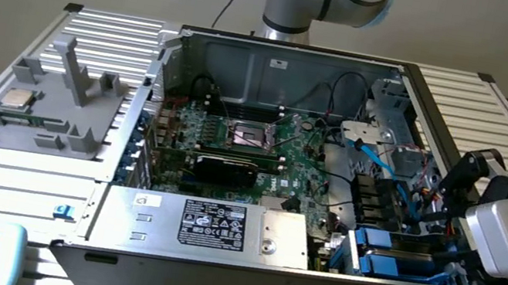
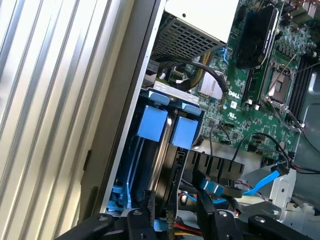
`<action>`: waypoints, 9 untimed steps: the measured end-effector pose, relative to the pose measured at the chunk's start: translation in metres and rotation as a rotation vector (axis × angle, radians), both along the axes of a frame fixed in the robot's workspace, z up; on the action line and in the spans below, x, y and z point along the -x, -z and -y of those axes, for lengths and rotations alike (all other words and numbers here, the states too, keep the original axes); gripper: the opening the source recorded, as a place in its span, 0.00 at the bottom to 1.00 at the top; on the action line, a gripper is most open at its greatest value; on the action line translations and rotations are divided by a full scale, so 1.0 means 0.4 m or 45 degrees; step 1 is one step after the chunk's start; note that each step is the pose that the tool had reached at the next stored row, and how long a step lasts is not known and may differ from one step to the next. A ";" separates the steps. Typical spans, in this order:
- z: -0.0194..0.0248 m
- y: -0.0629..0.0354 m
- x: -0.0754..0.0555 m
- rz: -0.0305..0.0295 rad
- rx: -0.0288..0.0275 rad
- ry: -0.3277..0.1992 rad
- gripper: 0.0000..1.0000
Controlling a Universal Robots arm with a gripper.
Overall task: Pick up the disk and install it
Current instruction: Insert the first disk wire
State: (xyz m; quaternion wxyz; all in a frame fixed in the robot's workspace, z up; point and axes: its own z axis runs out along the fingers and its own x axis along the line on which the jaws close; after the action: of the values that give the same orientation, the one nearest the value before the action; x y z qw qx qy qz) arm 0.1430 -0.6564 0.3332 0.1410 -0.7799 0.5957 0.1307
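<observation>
Disk [image 1: 386, 261] is down in the drive bay at the front corner of the open computer case [image 1: 208, 280], on the exterior view's right. It sits just beside the silver power supply [image 1: 218, 226] with the black label. From the exterior view it reads as stacked bright blue carrier pieces with a blue rail running along the case floor. In the wrist view the disk [image 2: 167, 150] stands on edge, lengthwise in the bay: a thin dull-metal and black slab between blue plastic rails. Two square bright blue tabs sit side by side at its far end, each topped by a paler blue-grey curved lip. It lies close against the case's side wall, with the green motherboard [image 2: 260, 75] on its other side. Black cables and a blue flat cable [image 2: 260, 186] cross just beside it. Gripper [image 2: 175, 216] is black, on a silver-grey wrist body, and reaches in over the case wall on the exterior view's right [image 1: 452, 254], right at the disk's near end. Cannot tell whether the jaws are clamping the disk or standing clear of it. Well apart, on the slatted table [image 1: 7, 177] at the exterior view's left, a grey fixture [image 1: 69, 90] holds the small square CPU chip [image 1: 16, 99].
</observation>
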 end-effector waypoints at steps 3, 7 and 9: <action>0.000 0.004 0.000 -0.0027 -0.0062 0.000 0.46; 0.000 0.010 0.000 -0.0122 -0.0069 0.000 0.46; 0.000 0.013 0.000 -0.0151 -0.0070 0.000 0.46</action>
State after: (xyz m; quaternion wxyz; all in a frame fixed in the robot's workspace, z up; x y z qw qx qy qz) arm 0.1431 -0.6564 0.3281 0.1396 -0.7787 0.5962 0.1370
